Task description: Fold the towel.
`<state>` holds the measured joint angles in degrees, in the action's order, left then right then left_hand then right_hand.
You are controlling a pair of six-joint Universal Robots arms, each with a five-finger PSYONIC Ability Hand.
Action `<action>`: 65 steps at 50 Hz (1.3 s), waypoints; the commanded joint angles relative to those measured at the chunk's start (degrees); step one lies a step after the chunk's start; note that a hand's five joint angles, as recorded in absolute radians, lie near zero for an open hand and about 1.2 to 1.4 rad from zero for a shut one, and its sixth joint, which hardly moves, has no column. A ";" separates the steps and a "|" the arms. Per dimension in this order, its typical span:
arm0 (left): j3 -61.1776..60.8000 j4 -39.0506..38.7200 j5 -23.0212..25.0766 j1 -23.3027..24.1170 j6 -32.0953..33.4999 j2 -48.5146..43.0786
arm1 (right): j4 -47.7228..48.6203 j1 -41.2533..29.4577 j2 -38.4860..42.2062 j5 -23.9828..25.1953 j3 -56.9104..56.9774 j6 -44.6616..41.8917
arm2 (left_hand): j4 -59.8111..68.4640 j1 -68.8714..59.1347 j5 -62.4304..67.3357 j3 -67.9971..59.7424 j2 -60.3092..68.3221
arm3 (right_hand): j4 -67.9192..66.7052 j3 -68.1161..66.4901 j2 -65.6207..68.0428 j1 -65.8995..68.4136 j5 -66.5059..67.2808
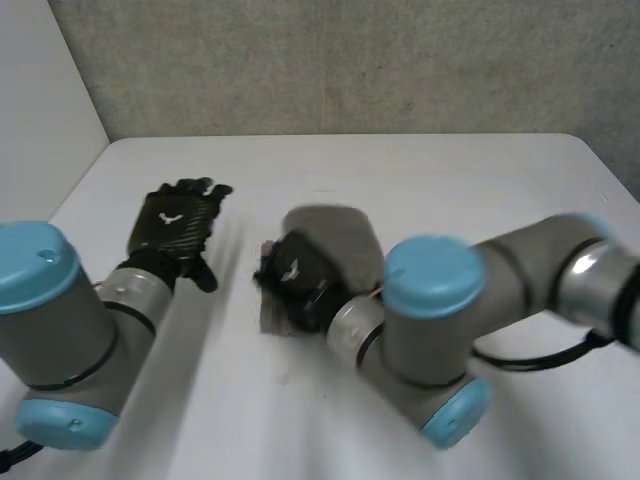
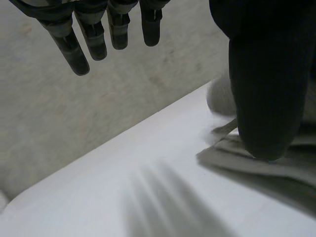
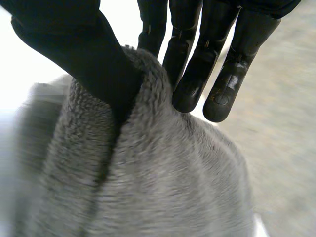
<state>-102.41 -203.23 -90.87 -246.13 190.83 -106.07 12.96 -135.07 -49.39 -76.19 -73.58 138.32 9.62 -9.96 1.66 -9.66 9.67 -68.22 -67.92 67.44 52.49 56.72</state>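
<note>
A soft grey towel point(image 1: 340, 240) lies bunched up near the middle of the white bench point(image 1: 420, 170). It is not flat. It sits in a lumpy heap with one part puffed up.

The right hand point(image 1: 298, 278) is on the towel, at the side nearer the robot. In the right wrist view, its thumb point(image 3: 94, 69) and its fingers point(image 3: 195, 84) press together with a fold of the towel point(image 3: 163, 187) between them. The fluffy cloth humps up between thumb and fingers, so this hand has a pinch hold on it. The right arm point(image 1: 440, 320) reaches in from the side, bent low over the bench.

The left hand point(image 1: 178, 222) is beside the towel, a little apart from it in the head view, palm facing down over bare bench. Its fingers point(image 2: 96, 44) are stretched out straight and spread a bit, and they hold nothing. In the left wrist view, its thumb point(image 2: 266, 98) points toward the near edge of the towel point(image 2: 266, 170), where the cloth lies in flat layers on the bench point(image 2: 98, 197). I cannot tell if the thumb touches the cloth. The left arm point(image 1: 70, 330) comes in behind it.

A grey wall point(image 1: 350, 60) stands at the far side of the bench.
</note>
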 commanded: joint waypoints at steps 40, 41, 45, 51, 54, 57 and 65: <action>18.56 3.63 -3.17 10.76 -15.84 -23.57 | -5.22 15.54 2.45 1.93 0.55 45.55 | 2.78 -2.44 0.74 -2.74 2.73 | 58.22 57.92 -57.44 -42.49 -56.72; 18.39 3.80 -3.34 9.71 -15.75 -23.57 | -5.31 15.63 3.24 1.93 0.63 45.29 | 2.61 -2.28 0.57 -2.58 2.57 | 58.22 57.92 -57.44 -42.49 -56.72; 18.30 4.68 -3.35 9.00 -15.13 -23.57 | -5.31 15.63 3.86 1.66 0.90 44.32 | 2.27 -1.94 0.23 -2.24 2.23 | 58.22 57.92 -57.44 -42.49 -56.72; 18.12 8.02 -3.43 9.26 -11.97 -19.61 | -5.84 16.42 1.31 1.22 0.19 41.24 | 1.43 -1.10 -0.61 -1.40 1.39 | 58.22 57.92 -57.44 -42.49 -56.72; 17.86 9.77 -3.35 10.05 -11.44 -14.19 | -6.01 16.51 -3.96 0.96 -0.60 41.07 | 1.26 -0.93 -0.77 -1.23 1.22 | 58.22 57.92 -57.44 -42.49 -56.72; 18.21 11.36 -3.26 10.67 -11.09 -6.81 | -5.84 17.21 -9.67 0.34 -1.48 41.15 | 1.26 -0.93 -0.77 -1.23 1.22 | 58.22 57.92 -57.44 -42.49 -56.72; 22.77 20.65 -2.99 7.52 -10.21 8.31 | -7.50 21.42 -24.42 -9.40 -1.30 40.80 | 1.26 -0.93 -0.77 -1.23 1.22 | 58.22 57.92 -57.44 -42.49 -56.72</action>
<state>-83.26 -189.87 -94.02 -235.89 179.98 -108.56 6.92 -116.20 -64.57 -79.48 -75.15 179.27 10.19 -9.96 1.65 -10.24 10.18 -13.29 -12.35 12.97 12.08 2.94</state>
